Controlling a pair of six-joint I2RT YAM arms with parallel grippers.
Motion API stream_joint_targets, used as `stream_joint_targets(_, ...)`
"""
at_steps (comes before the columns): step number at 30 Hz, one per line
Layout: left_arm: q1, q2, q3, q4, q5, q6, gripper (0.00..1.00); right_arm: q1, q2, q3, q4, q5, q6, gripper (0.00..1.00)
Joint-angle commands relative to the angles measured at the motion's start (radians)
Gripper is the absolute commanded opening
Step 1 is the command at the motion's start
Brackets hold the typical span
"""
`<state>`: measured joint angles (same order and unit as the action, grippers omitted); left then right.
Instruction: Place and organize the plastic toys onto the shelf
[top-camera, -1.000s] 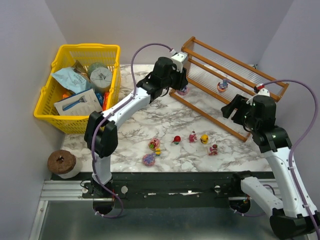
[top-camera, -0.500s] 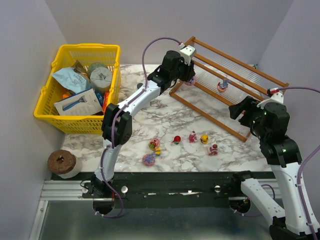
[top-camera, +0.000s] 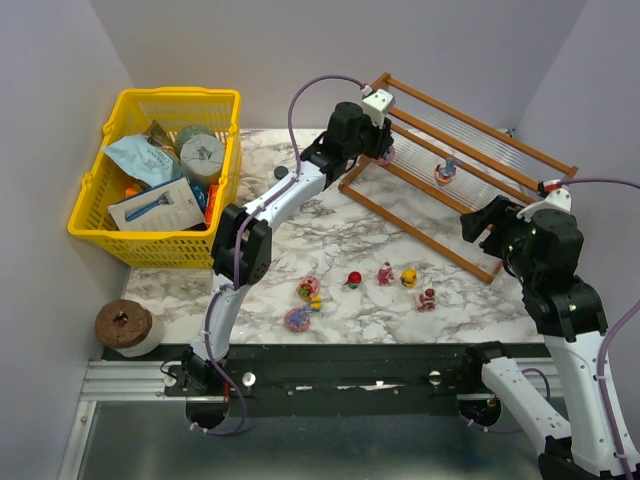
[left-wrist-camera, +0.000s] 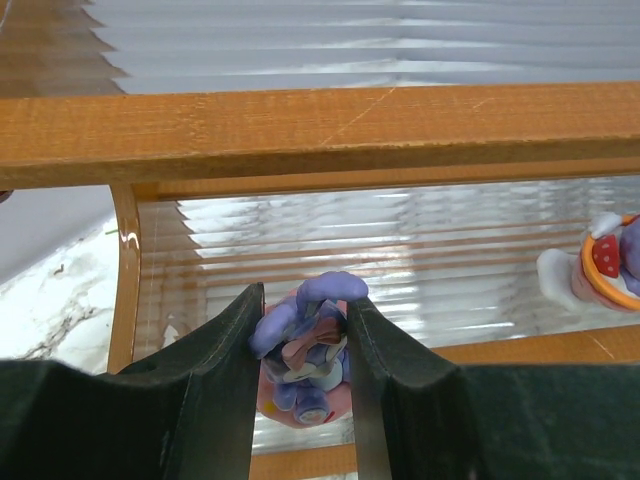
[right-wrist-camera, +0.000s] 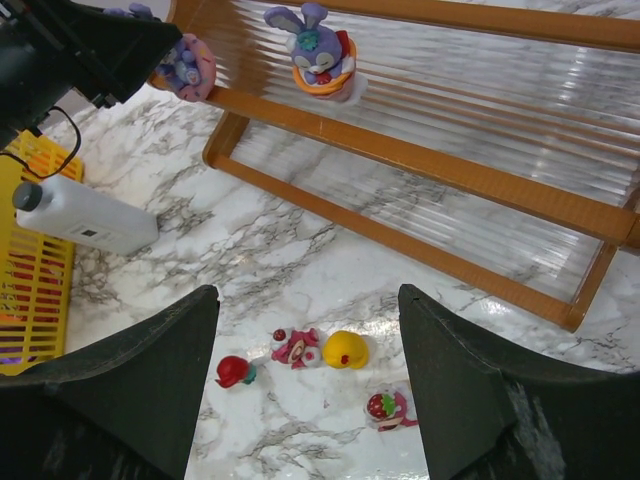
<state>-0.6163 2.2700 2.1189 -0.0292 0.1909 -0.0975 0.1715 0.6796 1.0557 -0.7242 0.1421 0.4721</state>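
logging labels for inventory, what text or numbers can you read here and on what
Nothing reads clearly.
White bottle: small dark label, too small to read.
Blue pouch and razor card in the yellow basket: print blurred.
Shelf and plastic toys: no text visible.

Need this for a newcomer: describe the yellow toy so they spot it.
Find the slanted wooden shelf on the marble table. In the row of small toys before it, the yellow toy sits among pink and red ones, the only all-yellow piece.
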Motion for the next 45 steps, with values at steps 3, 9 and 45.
stream_joint_targets(3,0.003,0.051,0.05,0.066,-0.034,0.015,0.21,0.006,-0.028,0.0,-0.029,0.022,0.003,0.8)
stream_joint_targets(9,0.003,0.066,0.052,0.061,-0.034,0.012,0.27,0.005,-0.031,-0.013,-0.027,0.028,0.008,0.8)
stream_joint_targets(45,0.009,0.129,0.09,0.043,-0.021,-0.005,0.58,0.006,-0.017,-0.023,-0.03,0.016,0.007,0.8)
